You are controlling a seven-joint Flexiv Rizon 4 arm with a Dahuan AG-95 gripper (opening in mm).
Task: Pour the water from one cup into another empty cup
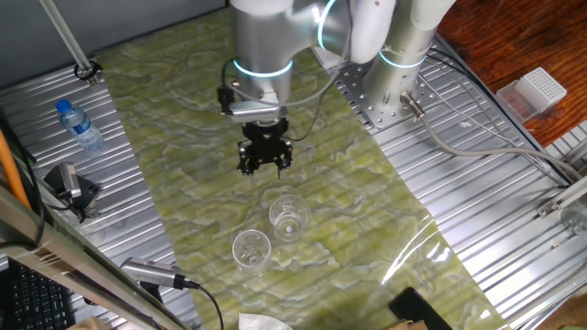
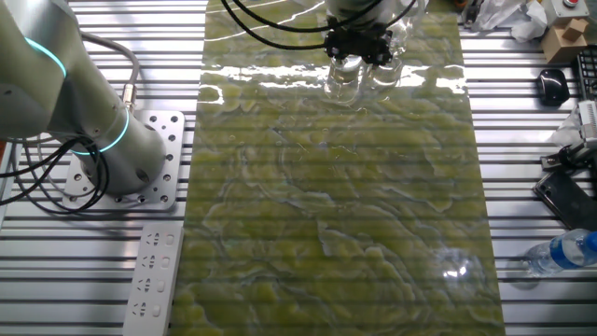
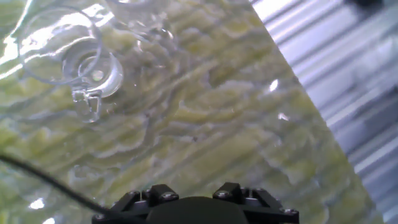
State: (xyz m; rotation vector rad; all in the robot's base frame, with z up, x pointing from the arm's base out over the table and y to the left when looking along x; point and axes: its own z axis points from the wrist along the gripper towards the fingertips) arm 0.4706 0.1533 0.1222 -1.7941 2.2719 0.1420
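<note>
Here the gripper [image 1: 265, 163] hovers empty at frame centre, fingers apparently parted, above the two glass cups [image 1: 289, 218] [image 1: 251, 249], seemingly lining up a grasp.

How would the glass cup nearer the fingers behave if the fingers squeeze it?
The nearer glass cup looks clear, thin and smooth, so it is probably stiff, slippery and fragile. It stands upright close to the second cup, so a sideways push might knock them together.

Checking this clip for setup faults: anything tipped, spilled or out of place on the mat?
Nothing stands out. Both glass cups stand upright, side by side on the green mat, with no puddle visible. The end effector hangs above the mat, apart from both cups.
</note>
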